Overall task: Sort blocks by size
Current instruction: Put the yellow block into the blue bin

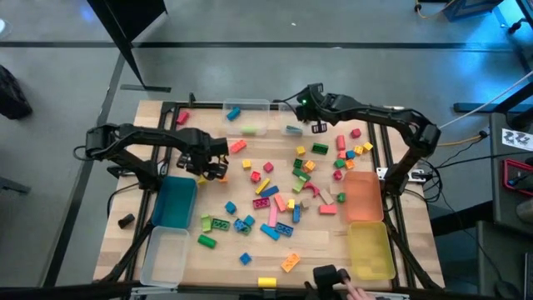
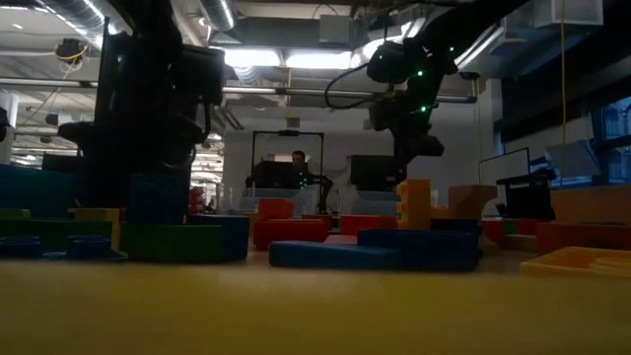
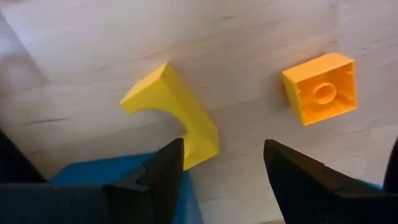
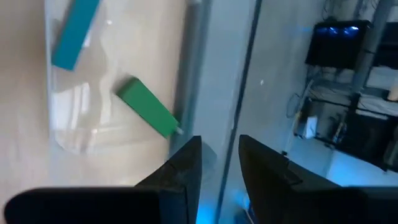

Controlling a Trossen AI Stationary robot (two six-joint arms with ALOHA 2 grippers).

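On the bench's (image 1: 250, 275) left, beside the blue bin (image 1: 173, 202), the left gripper (image 3: 222, 163) hangs, fingers spread, above a yellow arched block (image 3: 174, 115) lying diagonally. The right wrist view shows the right gripper (image 4: 219, 162), fingers narrowly parted and empty, over the far clear bin (image 4: 118, 81).

My work surface is a pale wooden table (image 1: 250, 250), and most of the blocks (image 1: 283, 187) lie loose across its middle, a few more scattered toward the near edge. Along my left side sit a blue bin (image 1: 173, 202) and a clear bin (image 1: 164, 257), along my right an orange bin (image 1: 363, 195) and a yellow bin (image 1: 371, 250). A second clear bin (image 1: 250, 117) rests at the far edge with a blue bar and a green bar inside.
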